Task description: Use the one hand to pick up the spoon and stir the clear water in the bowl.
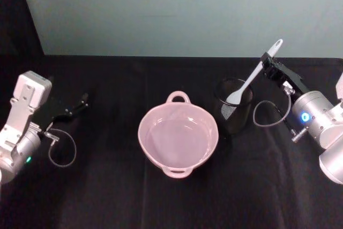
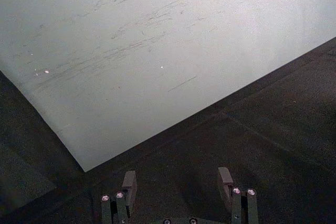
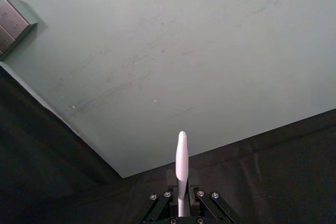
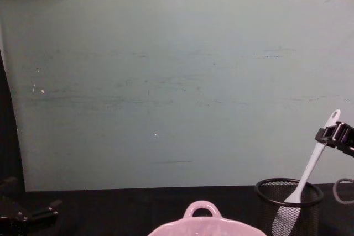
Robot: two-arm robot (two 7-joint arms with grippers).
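The spoon (image 1: 252, 78) is being gripped near its handle end by the right claw (image 1: 267, 60), whose fingers are closed on the shaft. The long axis is being held on a slant: the blade is pointing down into the black mesh cup (image 1: 235, 106), while the handle end with its oval hole is pointing up and toward the robot's right. The pink bowl (image 1: 178, 134) is being left standing on the black table (image 1: 107, 197), just beside the cup on its left. The left claw (image 1: 80, 103) is being kept open, low over the table at the far left
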